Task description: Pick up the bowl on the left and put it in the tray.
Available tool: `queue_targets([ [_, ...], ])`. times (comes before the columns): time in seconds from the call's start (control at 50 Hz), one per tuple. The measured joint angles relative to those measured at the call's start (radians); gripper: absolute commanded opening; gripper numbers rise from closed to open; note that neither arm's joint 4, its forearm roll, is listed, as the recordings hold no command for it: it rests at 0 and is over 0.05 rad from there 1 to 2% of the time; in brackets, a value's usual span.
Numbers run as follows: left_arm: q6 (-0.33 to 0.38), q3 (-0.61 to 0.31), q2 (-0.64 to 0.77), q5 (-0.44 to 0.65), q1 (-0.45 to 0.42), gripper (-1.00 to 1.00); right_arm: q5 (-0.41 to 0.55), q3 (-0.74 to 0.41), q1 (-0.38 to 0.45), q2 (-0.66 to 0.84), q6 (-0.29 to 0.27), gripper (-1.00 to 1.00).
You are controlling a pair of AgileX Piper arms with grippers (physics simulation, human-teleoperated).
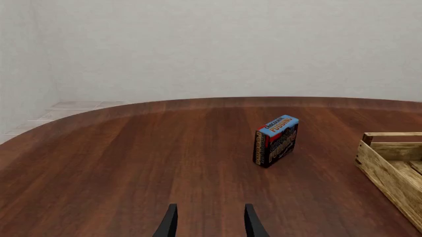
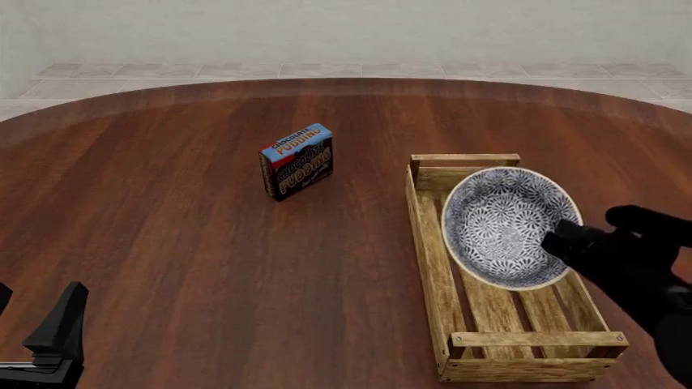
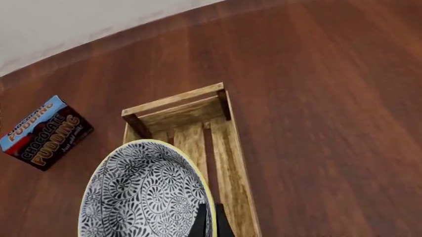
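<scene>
I am holding the bowl (image 2: 501, 225) in my right hand (image 2: 562, 240), which is pinching the bowl's rim on its right side; the right wrist view shows the fingers (image 3: 199, 223) clamped across that pale edge. The bowl is hanging tilted above the far half of the tray (image 2: 433, 267), its patterned inside facing up and toward me. I cannot tell whether its lower edge is touching the slats yet. So I am judging the pickup and the carry as done, with the lowering and letting go remaining. My left hand (image 1: 209, 220) is sitting idle near the desk's (image 2: 194, 267) near left edge, fingers spread apart and gripping nothing. The pudding box (image 2: 295, 160) is standing well apart from the tray, out of my way.
</scene>
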Motion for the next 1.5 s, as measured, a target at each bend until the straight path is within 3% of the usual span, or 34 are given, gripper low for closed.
queue_targets([
  [1.5,0.000,0.000,0.000,0.000,0.000,1.00,-0.178,0.051,0.023,0.187,0.004,-1.00],
])
